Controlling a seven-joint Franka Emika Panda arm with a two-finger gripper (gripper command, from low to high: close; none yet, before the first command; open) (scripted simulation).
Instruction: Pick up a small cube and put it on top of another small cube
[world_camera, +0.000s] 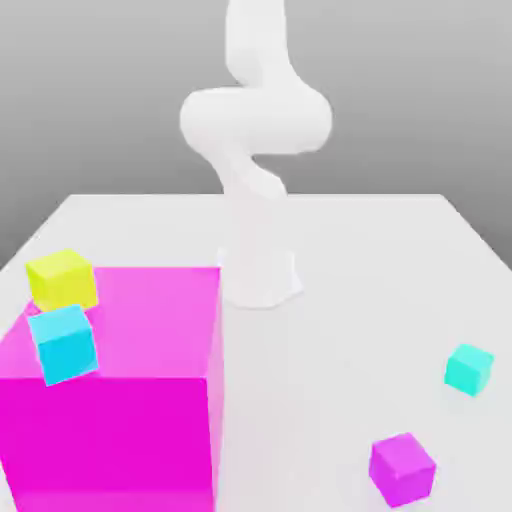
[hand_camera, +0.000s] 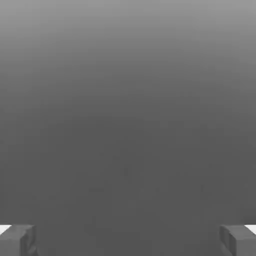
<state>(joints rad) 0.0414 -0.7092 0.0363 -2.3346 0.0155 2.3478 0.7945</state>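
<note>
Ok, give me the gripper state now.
Gripper: open, fingers set wide apart, holding nothing.

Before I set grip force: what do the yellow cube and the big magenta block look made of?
The yellow cube looks like hard matte plastic: flat colour, crisp edges, no glare. The big magenta block looks alike, uniform and dull. Both are simulator renders, so material stays a guess.

Arm (world_camera: 255, 115) top cut off by frame edge, big magenta block (world_camera: 110, 400) cropped at bottom-left
</note>
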